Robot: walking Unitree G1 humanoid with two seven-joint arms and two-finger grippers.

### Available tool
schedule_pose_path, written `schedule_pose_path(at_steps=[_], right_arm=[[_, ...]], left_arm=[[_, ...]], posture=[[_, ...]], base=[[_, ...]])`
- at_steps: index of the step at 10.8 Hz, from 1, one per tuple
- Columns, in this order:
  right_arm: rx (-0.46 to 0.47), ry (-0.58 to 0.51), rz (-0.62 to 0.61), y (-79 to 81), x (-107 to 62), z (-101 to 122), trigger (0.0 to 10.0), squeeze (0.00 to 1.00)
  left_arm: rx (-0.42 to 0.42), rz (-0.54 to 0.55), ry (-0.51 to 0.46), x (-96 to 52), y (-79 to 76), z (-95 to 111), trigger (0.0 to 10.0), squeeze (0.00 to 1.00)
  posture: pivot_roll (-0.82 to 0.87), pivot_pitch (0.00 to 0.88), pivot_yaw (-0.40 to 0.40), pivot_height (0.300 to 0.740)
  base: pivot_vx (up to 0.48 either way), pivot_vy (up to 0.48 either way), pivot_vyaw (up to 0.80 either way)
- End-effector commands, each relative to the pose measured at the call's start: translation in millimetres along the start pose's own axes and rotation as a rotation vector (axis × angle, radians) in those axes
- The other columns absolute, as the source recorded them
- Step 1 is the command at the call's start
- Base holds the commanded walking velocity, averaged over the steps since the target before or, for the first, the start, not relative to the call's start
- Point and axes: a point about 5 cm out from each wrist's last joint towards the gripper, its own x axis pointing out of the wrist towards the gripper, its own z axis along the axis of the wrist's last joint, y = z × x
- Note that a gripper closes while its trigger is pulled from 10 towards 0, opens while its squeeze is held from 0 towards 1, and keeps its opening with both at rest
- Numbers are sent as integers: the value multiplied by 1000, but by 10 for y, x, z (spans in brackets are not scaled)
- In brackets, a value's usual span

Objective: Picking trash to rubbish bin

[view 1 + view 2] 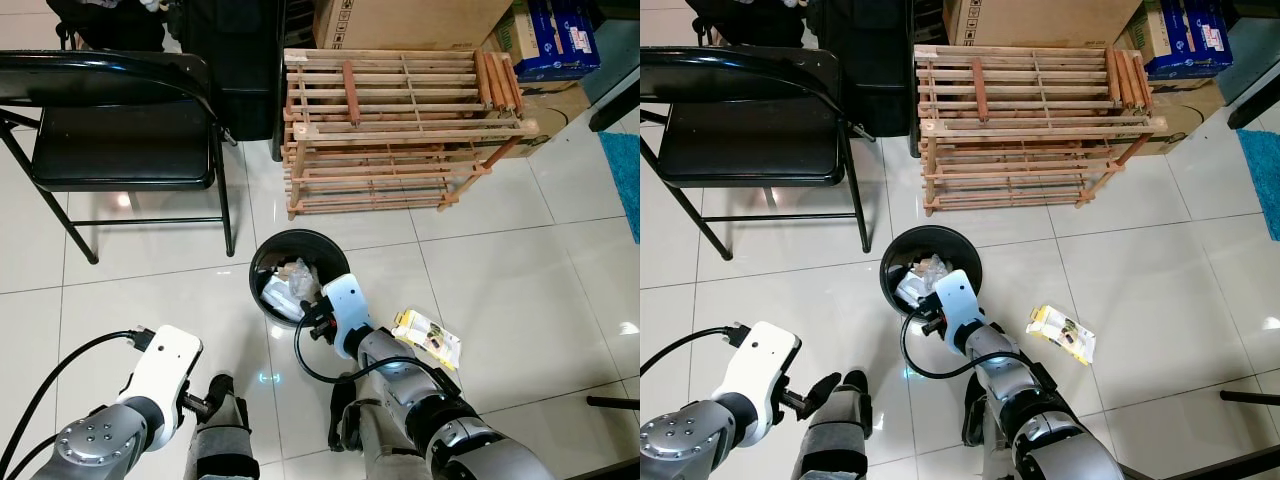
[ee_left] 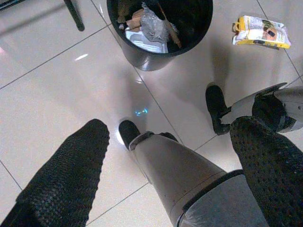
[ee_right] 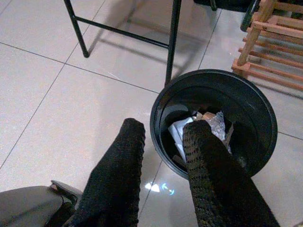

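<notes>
A black rubbish bin point(image 1: 298, 275) holding crumpled trash point(image 3: 208, 125) sits on the tiled floor, a yellow wrapper point(image 1: 427, 337) lying at its four o'clock, the right gripper point(image 3: 163, 142) empty-fingered and apart over its rim, the left gripper point(image 2: 165, 142) apart, low at seven o'clock.

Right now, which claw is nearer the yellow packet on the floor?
Right. The right claw hovers at the bin's rim, the packet lying just beside that arm. The left claw hangs low, across the robot's legs from it.
</notes>
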Motion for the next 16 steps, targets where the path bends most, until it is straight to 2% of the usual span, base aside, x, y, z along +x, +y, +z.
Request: schedule_pose_path(at_steps=[1, 3, 5, 6, 9, 10, 11, 13, 16], right_arm=[[53, 3, 45, 187, 36, -38, 10000, 1000], [44, -13, 12, 82, -2, -38, 10000, 1000], [30, -73, -46, -64, -51, 20, 10000, 1000], [27, -126, -96, -190, -101, 77, 10000, 1000], [-27, -304, -251, -491, -295, 343, 10000, 1000], [-48, -365, -301, -552, -389, 459, 10000, 788], [-83, -424, -371, -629, -529, 590, 10000, 0], [-134, -477, -440, -704, -727, 736, 10000, 0], [-190, -517, -590, -775, -1160, 901, 10000, 0]], left_arm=[[2, -30, 15, -10, -63, -40, 10000, 0], [18, -50, -2, 52, -99, 19, 10000, 0], [34, -79, -36, 168, -147, 123, 10000, 0], [53, -105, -63, 247, -186, 196, 10000, 0], [115, -105, -252, 531, -290, 526, 10000, 0], [145, -87, -329, 642, -317, 631, 10000, 0], [181, -42, -459, 735, -337, 786, 10000, 0], [198, 6, -559, 837, -350, 965, 10000, 0], [227, 68, -835, 836, -463, 1474, 10000, 0]], posture=[[566, 427, -138, 740], [544, 412, -138, 740], [511, 383, -137, 740], [489, 361, -135, 740], [407, 267, -139, 740], [389, 243, -138, 740], [354, 203, -133, 740], [308, 155, -120, 740], [243, 88, -96, 740]], base=[[0, 0, 0], [0, 0, 0], [0, 0, 0], [0, 0, 0], [0, 0, 0], [0, 0, 0], [0, 0, 0], [0, 0, 0], [0, 0, 0]])
